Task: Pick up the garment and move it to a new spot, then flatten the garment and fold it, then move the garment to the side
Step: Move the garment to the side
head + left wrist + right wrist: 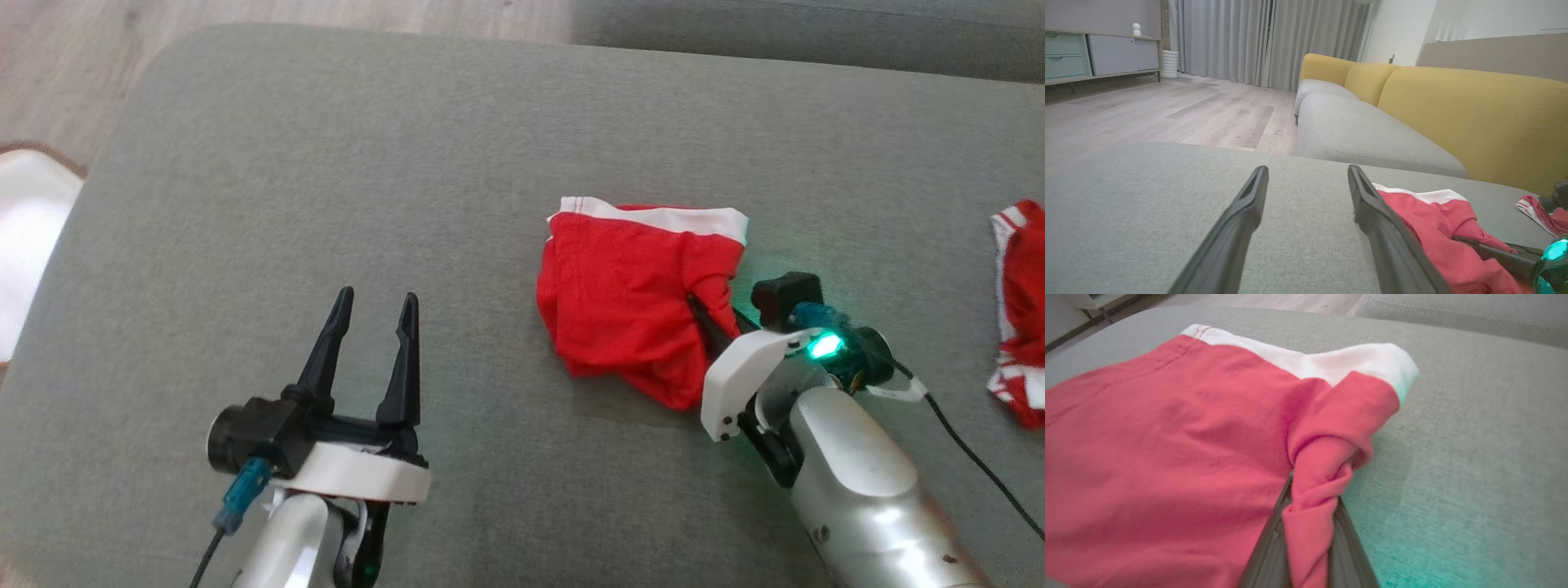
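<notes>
The garment [629, 294] is a pair of red shorts with a white waistband, lying folded on the grey cushion [326, 163]. My right gripper [709, 314] is at its right edge, shut on a bunched fold of the red cloth; in the right wrist view the garment [1167, 449] is pinched between the two dark fingers [1269, 555]. My left gripper [374, 310] stands open over bare cushion, well to the left of the garment, with nothing between its fingers. In the left wrist view the garment [1437, 220] lies to the right of the fingers [1372, 212].
A second red and white garment [1020, 310] lies at the cushion's right edge. A yellow-backed sofa [1453, 106] stands beyond the cushion, with wooden floor [1167, 110] to the left. A black cable [971, 457] trails from my right wrist.
</notes>
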Motion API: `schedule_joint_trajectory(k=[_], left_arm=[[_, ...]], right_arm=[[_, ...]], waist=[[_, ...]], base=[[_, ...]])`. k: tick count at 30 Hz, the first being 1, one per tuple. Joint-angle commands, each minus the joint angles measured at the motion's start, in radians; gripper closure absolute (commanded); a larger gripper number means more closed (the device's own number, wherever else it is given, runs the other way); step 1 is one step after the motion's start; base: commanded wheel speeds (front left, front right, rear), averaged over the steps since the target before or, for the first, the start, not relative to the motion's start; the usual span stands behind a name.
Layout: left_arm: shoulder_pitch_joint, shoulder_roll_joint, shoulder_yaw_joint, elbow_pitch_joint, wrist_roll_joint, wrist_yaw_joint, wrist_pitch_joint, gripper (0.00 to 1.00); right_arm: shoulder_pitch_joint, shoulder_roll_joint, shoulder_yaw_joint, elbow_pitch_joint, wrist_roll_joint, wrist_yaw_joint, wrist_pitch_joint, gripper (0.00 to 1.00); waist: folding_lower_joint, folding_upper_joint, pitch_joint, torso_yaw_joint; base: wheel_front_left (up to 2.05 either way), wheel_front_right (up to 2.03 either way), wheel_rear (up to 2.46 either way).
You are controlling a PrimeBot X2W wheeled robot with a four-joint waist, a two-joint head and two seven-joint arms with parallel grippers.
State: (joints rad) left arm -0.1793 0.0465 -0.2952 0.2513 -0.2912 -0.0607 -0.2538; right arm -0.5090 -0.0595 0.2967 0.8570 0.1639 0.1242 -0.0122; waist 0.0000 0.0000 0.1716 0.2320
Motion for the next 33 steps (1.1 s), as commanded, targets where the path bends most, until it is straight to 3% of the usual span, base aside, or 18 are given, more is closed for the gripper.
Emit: schedule_joint_trajectory(k=[1,9,13,17,27,33], left_arm=[[-0.039,0.004,0.034,-0.036,0.005,0.007,-0.008,0.00],[-0.033,0.004,0.038,-0.047,0.018,0.002,-0.008,0.00],[-0.028,0.004,0.043,-0.062,0.028,0.001,-0.008,0.00],[-0.040,0.004,0.033,-0.080,0.023,0.002,-0.008,0.00],[-0.104,0.004,-0.025,-0.110,0.015,0.010,-0.008,0.00],[-0.132,0.004,-0.034,-0.111,0.017,0.008,-0.008,0.00]], right_arm=[[-0.029,0.009,0.018,-0.017,-0.023,0.007,-0.014,1.00],[-0.012,0.009,0.033,-0.087,-0.229,0.007,-0.052,1.00],[-0.010,-0.027,0.064,-0.131,-0.264,0.007,-0.043,1.00],[-0.024,-0.128,0.127,-0.180,-0.232,0.007,-0.005,1.00],[-0.118,-0.459,0.301,-0.309,-0.061,0.007,0.103,1.00],[-0.163,-0.574,0.294,-0.284,0.030,0.007,0.125,1.00]], waist=[[0.0000,0.0000,-0.008,-0.017],[0.0000,0.0000,-0.053,-0.128],[0.0000,0.0000,-0.071,-0.193],[0.0000,0.0000,-0.076,-0.248],[0.0000,0.0000,-0.008,-0.344],[0.0000,0.0000,0.048,-0.348]], base=[[0.00,0.00,0.00],[0.00,0.00,0.00],[0.00,0.00,0.00],[0.00,0.00,0.00],[0.00,0.00,0.00],[0.00,0.00,0.00]])
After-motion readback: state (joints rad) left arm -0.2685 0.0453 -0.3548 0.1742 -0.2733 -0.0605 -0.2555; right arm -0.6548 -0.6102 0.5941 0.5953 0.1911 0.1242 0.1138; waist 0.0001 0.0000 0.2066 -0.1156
